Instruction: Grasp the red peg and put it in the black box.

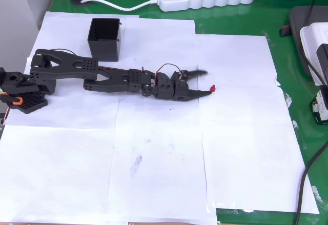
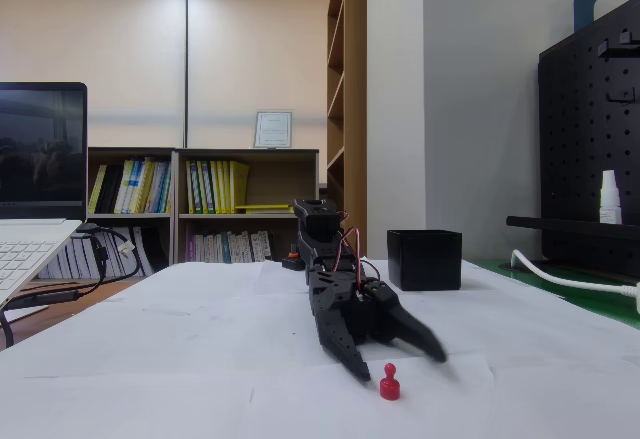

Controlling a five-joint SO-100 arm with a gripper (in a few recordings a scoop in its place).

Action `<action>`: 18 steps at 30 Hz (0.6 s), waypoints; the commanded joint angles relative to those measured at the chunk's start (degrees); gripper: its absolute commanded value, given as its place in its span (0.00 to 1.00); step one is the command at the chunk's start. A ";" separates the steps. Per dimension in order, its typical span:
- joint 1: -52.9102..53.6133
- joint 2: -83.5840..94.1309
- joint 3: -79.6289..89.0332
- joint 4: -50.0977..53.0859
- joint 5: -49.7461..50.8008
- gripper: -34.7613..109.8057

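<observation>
The green table (image 1: 241, 20), covered across its middle with overlapping white paper sheets (image 1: 154, 153), carries a black jointed robot arm (image 1: 102, 76) that stretches low over the paper from the left edge toward the centre in the overhead view. Above the arm in that view, well apart from the fingers, sits the small square open-topped black plastic box (image 1: 104, 39), which the fixed view shows standing upright behind the arm (image 2: 424, 259). The black two-finger end effector (image 1: 205, 83) is open, its fingers spread apart near the paper. The tiny dark-red peg (image 1: 212, 87) stands upright on the paper just beside the tip of one finger, still ungrasped (image 2: 389, 382).
</observation>
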 commanded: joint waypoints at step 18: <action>1.49 -0.62 -1.32 0.44 -2.81 0.62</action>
